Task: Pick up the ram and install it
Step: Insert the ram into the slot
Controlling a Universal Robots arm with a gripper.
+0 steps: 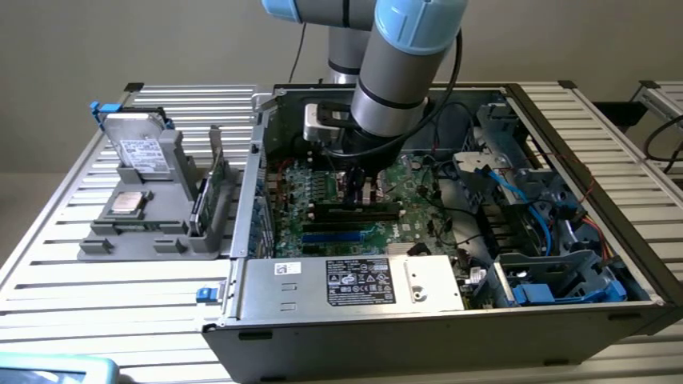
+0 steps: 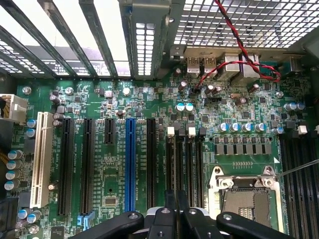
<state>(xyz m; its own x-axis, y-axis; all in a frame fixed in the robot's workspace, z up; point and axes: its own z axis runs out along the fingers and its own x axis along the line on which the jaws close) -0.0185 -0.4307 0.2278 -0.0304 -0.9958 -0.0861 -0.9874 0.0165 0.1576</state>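
My gripper (image 1: 357,190) reaches down into the open computer case (image 1: 427,336) and hangs just above the motherboard (image 1: 331,196). In the wrist view the gripper (image 2: 176,196) is shut, with its two dark fingers (image 2: 169,204) almost touching. It stands right over the row of black memory slots (image 2: 185,159) beside the processor socket (image 2: 244,196). Only a thin dark line shows between the fingers. I cannot tell whether that line is the ram, so the ram is hidden from me. In the exterior view the same black slots (image 1: 357,213) lie just in front of the gripper.
A grey fixture (image 1: 139,236) at the exterior view's left carries a hard drive (image 1: 139,148) and green boards (image 1: 217,180) standing on edge. The power supply (image 1: 353,280) fills the case's near side. Blue drive cages (image 1: 555,280) and cables (image 1: 501,184) crowd its right side. A red and black wire (image 2: 239,50) crosses the board's edge.
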